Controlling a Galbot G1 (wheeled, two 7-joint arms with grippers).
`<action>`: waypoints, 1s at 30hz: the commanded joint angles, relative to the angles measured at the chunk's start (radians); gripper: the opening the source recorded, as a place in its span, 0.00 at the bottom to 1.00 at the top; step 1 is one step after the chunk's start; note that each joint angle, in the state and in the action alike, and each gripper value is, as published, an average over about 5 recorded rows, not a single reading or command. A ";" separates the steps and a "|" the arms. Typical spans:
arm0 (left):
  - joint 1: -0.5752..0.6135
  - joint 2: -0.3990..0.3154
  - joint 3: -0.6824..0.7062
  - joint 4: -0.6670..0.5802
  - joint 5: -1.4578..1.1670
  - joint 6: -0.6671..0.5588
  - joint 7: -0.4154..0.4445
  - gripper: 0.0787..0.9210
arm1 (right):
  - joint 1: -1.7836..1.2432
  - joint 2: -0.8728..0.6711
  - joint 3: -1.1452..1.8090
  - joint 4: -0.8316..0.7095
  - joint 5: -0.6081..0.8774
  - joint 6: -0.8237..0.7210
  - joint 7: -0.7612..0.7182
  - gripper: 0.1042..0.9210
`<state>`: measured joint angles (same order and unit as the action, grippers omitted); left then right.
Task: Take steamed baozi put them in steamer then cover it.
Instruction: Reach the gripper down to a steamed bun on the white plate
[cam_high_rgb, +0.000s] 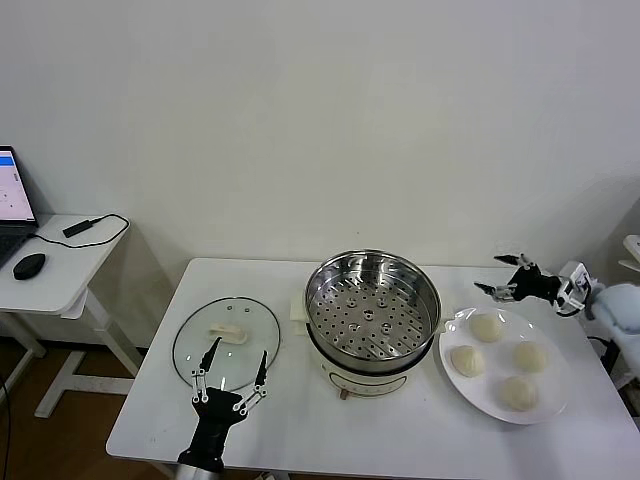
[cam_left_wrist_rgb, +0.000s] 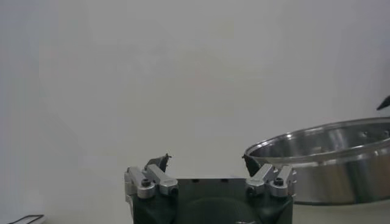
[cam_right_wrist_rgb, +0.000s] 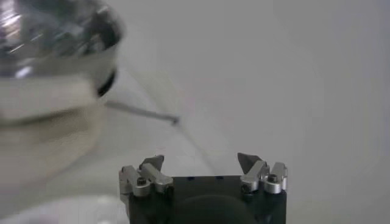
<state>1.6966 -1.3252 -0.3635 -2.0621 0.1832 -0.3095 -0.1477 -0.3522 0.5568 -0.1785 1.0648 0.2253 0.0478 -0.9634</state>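
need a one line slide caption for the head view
Empty steamer between glass lid and plate of four baozi; both grippers open, left, right.

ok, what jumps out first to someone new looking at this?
The shiny steamer at the table's centre, open, its perforated tray bare. To its right, four steamed baozi sit on a white plate; to its left the glass lid lies flat. The left gripper hangs open over the lid, the right gripper open behind the plate.
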 joint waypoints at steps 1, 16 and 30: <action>0.025 -0.009 -0.015 -0.015 0.003 -0.005 -0.005 0.88 | 0.292 0.047 -0.273 -0.168 -0.326 0.047 -0.362 0.88; 0.050 -0.034 -0.029 -0.008 0.021 -0.023 -0.016 0.88 | 0.289 0.227 -0.308 -0.338 -0.504 0.105 -0.211 0.88; 0.044 -0.034 -0.029 0.001 0.022 -0.026 -0.019 0.88 | 0.267 0.291 -0.268 -0.404 -0.522 0.125 -0.173 0.88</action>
<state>1.7386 -1.3580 -0.3916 -2.0626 0.2039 -0.3331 -0.1655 -0.1013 0.8114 -0.4372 0.7064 -0.2572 0.1642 -1.1432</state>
